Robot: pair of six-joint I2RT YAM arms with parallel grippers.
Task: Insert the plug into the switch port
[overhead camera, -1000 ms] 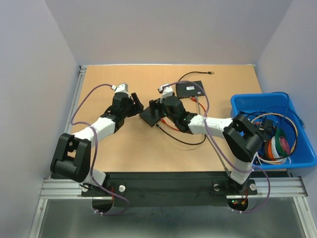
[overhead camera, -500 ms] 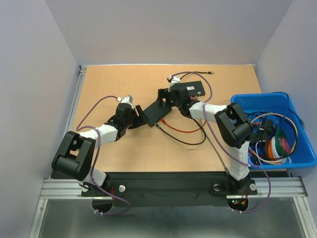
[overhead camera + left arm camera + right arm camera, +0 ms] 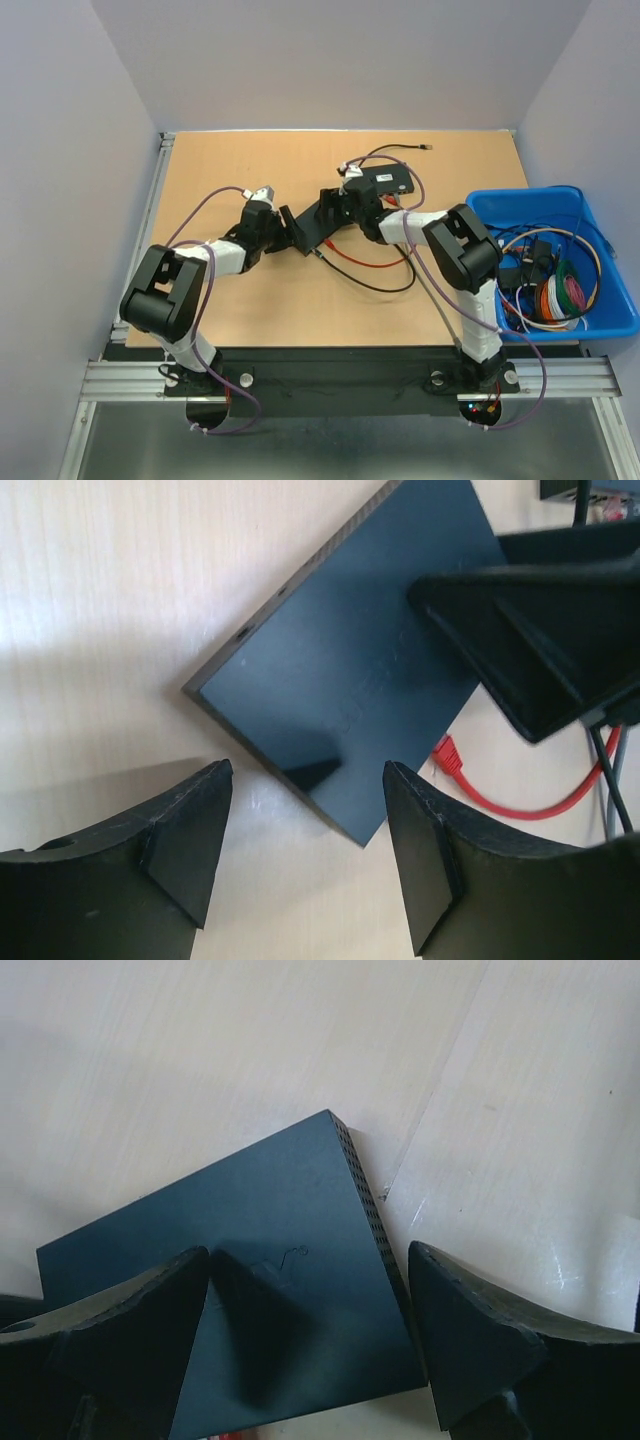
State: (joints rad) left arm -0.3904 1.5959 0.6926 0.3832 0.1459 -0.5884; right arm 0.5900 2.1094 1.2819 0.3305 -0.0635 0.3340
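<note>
The switch [image 3: 312, 226] is a flat black box lying on the wooden table between my two grippers. My left gripper [image 3: 281, 226] is open and low at its left corner; in the left wrist view the switch [image 3: 350, 675] lies just ahead of the open gripper [image 3: 305, 855]. My right gripper [image 3: 337, 206] is open over its right end; in the right wrist view it [image 3: 310, 1335] straddles the switch's [image 3: 260, 1280] corner without closing on it. The red cable's plug [image 3: 449, 759] lies loose on the table beside the switch, also seen from above [image 3: 324, 251].
A second black box [image 3: 387, 180] with cables attached sits behind the right gripper. A black cable [image 3: 375, 288] loops in front of the switch. A blue bin [image 3: 590, 320] with several coloured cables stands at the right edge.
My left gripper has moved right, up to the switch's left corner. My right arm has come down, and its gripper now sits over the switch's right end. The switch has turned and shifted slightly.
</note>
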